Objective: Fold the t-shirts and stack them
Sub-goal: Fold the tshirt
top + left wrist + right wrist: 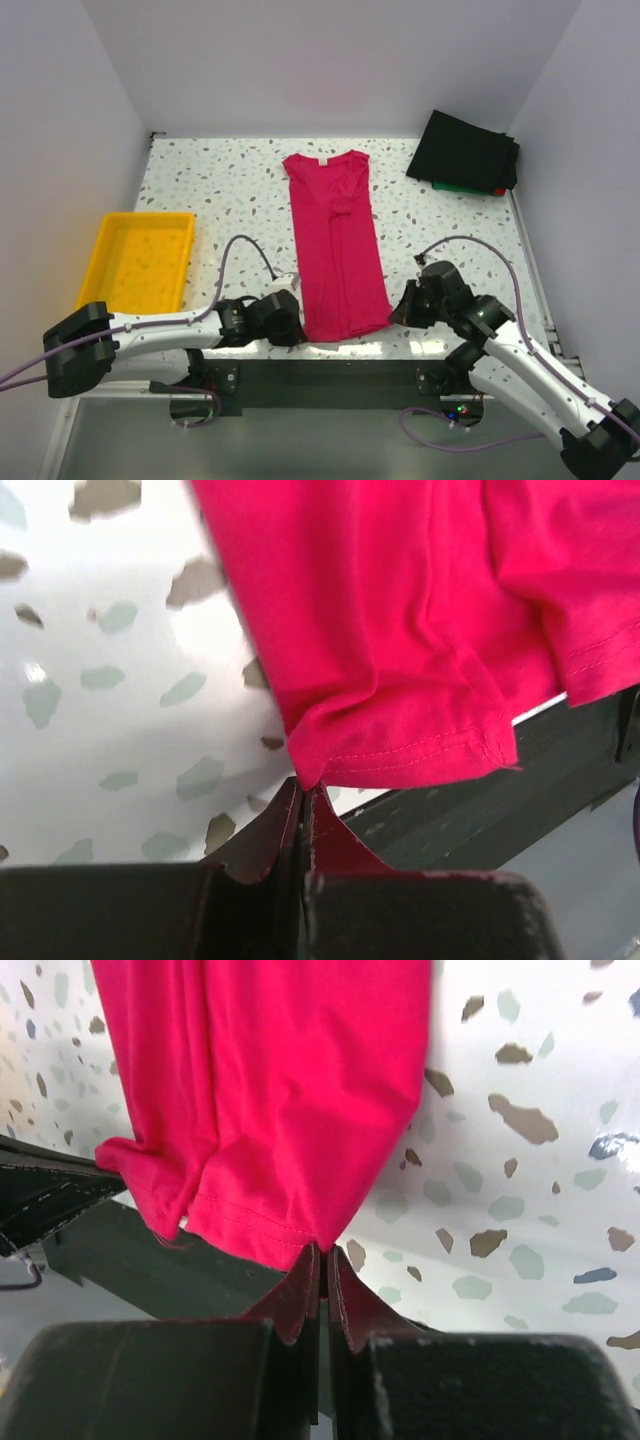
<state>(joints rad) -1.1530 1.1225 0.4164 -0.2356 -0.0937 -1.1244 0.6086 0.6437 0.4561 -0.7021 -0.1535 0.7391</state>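
From above, one crimson-pink t-shirt lies in the middle of the speckled table. It is folded lengthwise into a long strip, with the neck at the far end and the hem at the near edge. One stack of folded t-shirts sits in the far right corner. Black is on top, and a green edge and a sliver of red show beneath, so three colours can be counted. One yellow tray stands at the left, well apart from the shirts. There are two arms. The left gripper is at the hem's left corner and the right gripper is at its right corner.

In the left wrist view, the left gripper has both fingers pressed together. Their tips pinch one corner of the crimson-pink t-shirt, at its stitched hem. The table shows to the left.

In the right wrist view, the right gripper is likewise closed. Its two fingertips nip the hem corner of the crimson-pink t-shirt, and folds in the cloth run down to that point. The table lies to the right.
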